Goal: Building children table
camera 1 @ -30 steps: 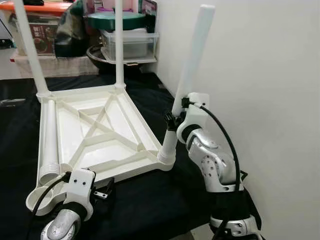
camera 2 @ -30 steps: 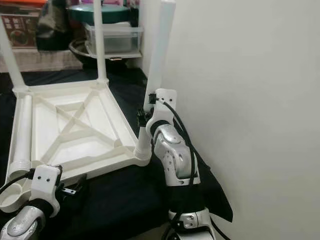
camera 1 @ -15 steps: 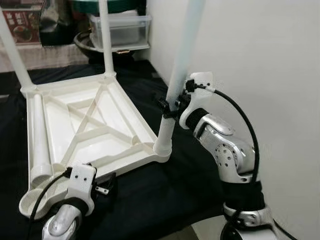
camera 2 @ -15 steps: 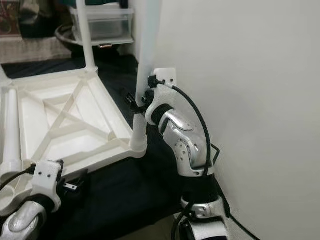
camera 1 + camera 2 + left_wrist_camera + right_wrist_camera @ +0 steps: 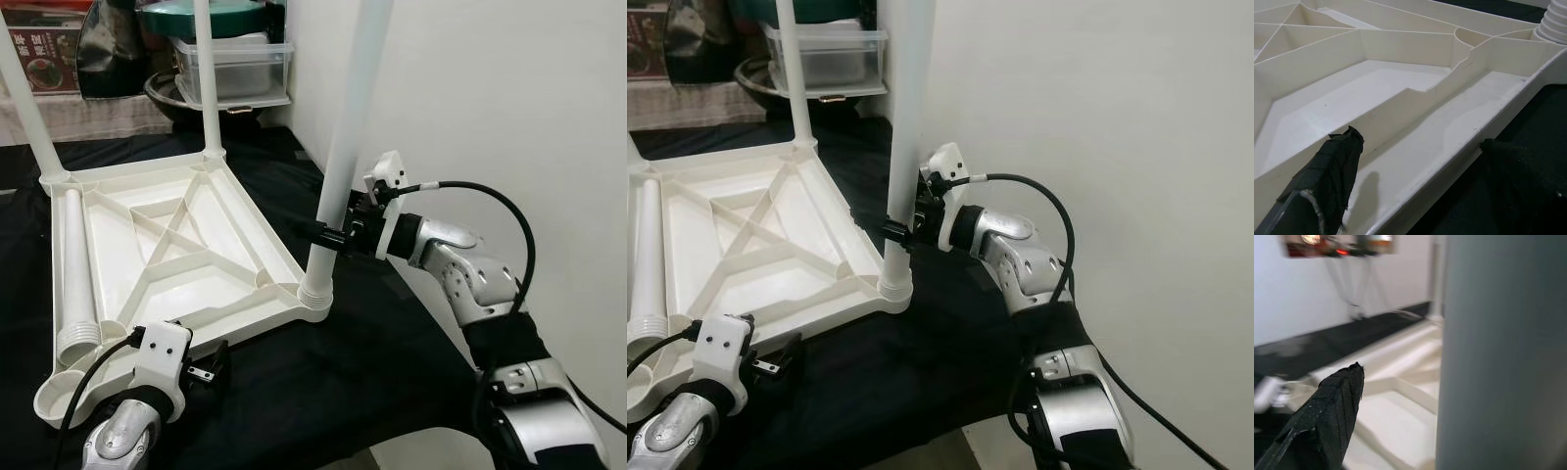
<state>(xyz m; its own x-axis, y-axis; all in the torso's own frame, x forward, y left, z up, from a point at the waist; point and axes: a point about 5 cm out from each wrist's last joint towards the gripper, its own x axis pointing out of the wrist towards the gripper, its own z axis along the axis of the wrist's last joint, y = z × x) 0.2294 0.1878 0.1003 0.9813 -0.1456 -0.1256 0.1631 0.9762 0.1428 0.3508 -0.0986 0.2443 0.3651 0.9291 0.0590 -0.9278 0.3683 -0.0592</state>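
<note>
A white plastic table top lies upside down on a black cloth. Two far legs stand upright in its corners. A third leg stands in the near right corner socket, and my right gripper is open around it low down; the right wrist view shows the leg beside one finger. A loose leg lies along the top's left side. My left gripper is open at the near rim, one finger inside it and one outside.
A white wall stands close on the right, just behind my right arm. At the back are a clear storage bin, a green lid and boxes. The black cloth ends at the front right edge.
The leg in my right gripper has gone from tilted to upright in its corner socket. My right arm has stretched out higher. The camera has shifted; the left gripper has stayed put.
</note>
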